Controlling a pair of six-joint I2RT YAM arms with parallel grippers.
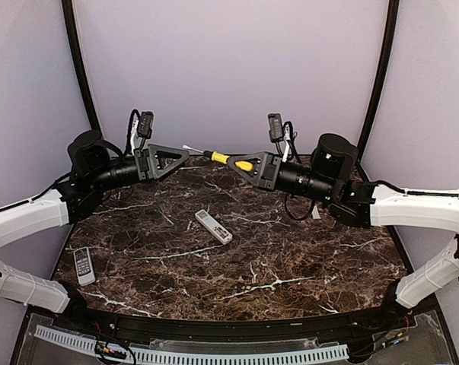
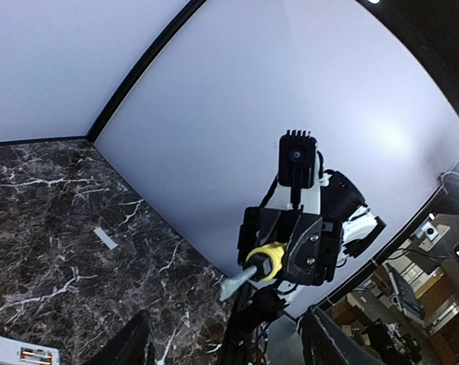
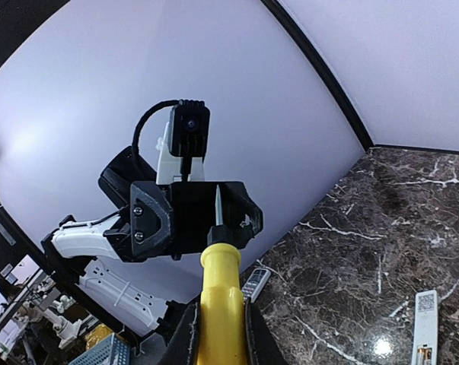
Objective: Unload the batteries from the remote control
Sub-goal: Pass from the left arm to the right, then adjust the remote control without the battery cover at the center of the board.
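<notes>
A white remote control (image 1: pixel 213 226) lies face down in the middle of the marble table, its battery bay open. The batteries (image 2: pixel 30 354) show as small orange-red cells in that bay; they also show in the right wrist view (image 3: pixel 420 353). My right gripper (image 1: pixel 248 164) is shut on a yellow-handled screwdriver (image 1: pixel 233 160) and holds it in the air at the front, blade pointing left. My left gripper (image 1: pixel 182 155) is open and empty, facing the blade tip at close range. Both grippers hang well above and in front of the remote.
A second, grey remote (image 1: pixel 84 265) with dark buttons lies at the table's left edge; it also shows in the right wrist view (image 3: pixel 253 283). A small pale strip (image 2: pixel 106 238) lies on the marble right of the middle. Purple walls close the back and sides.
</notes>
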